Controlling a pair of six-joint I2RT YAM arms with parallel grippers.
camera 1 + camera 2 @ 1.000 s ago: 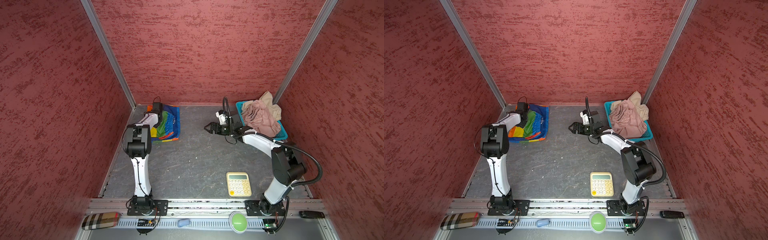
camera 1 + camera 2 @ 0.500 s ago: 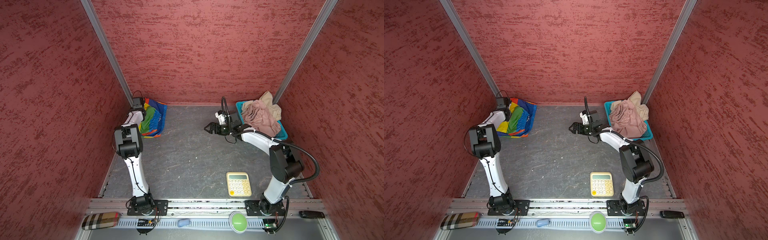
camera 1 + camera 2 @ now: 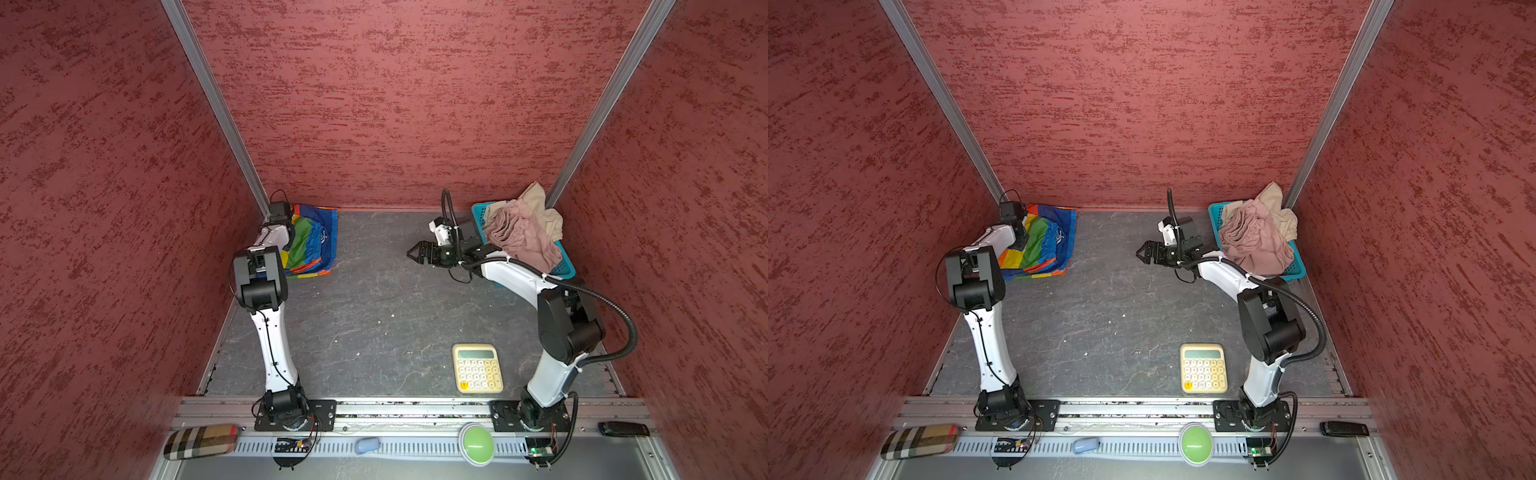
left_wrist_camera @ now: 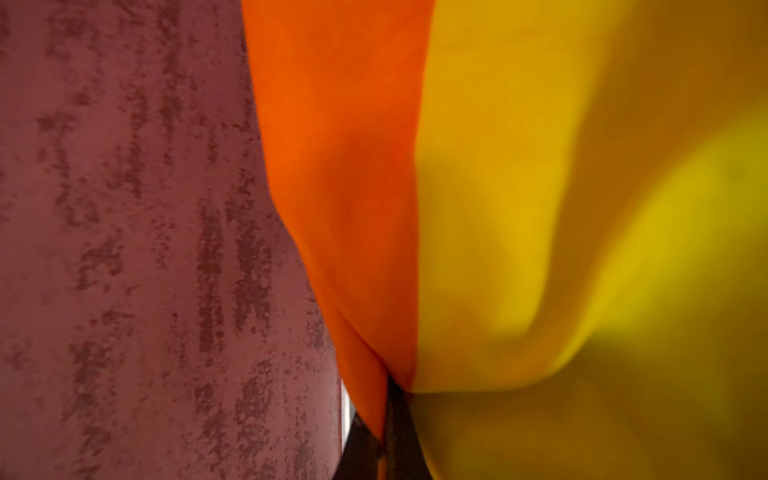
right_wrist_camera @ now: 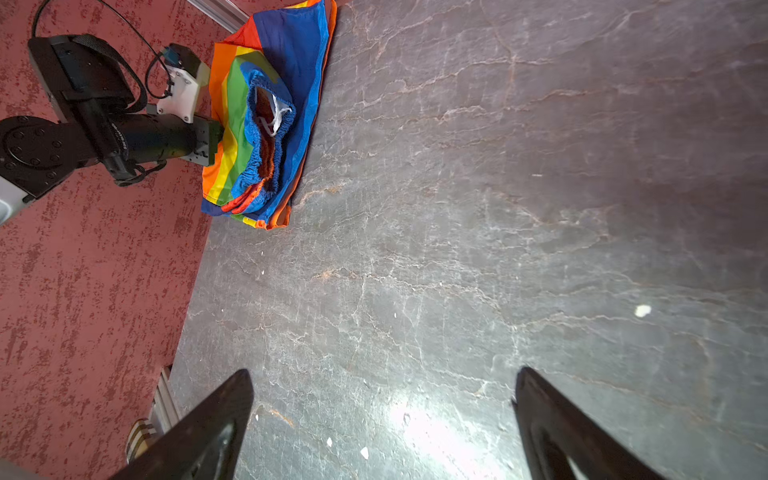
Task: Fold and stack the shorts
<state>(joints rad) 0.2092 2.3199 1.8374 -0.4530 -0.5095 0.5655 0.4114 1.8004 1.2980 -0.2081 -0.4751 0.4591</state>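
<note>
The rainbow shorts (image 3: 318, 243) (image 3: 1048, 245) lie bunched in the far left corner of the table, with the blue elastic waist and white drawstring on top in the right wrist view (image 5: 266, 120). My left gripper (image 3: 291, 243) (image 3: 1020, 240) is shut on their left edge; orange and yellow cloth (image 4: 353, 208) fills the left wrist view and comes out of the closed jaws. The pink shorts (image 3: 519, 239) (image 3: 1254, 243) and the beige shorts (image 3: 540, 201) (image 3: 1277, 197) are heaped in the teal basket (image 3: 567, 270) (image 3: 1296, 272). My right gripper (image 3: 413, 253) (image 3: 1142, 252) (image 5: 382, 374) hangs open over bare table, left of the basket.
A yellow calculator (image 3: 477, 368) (image 3: 1203, 368) lies near the front, by the right arm's base. On the front rail sit a green button (image 3: 476, 442) and a plaid case (image 3: 200, 440). Red walls close in the left, back and right sides.
My left gripper pulled the rainbow shorts toward the left wall, then came a little way back to the right with them. The right arm has hardly moved.
</note>
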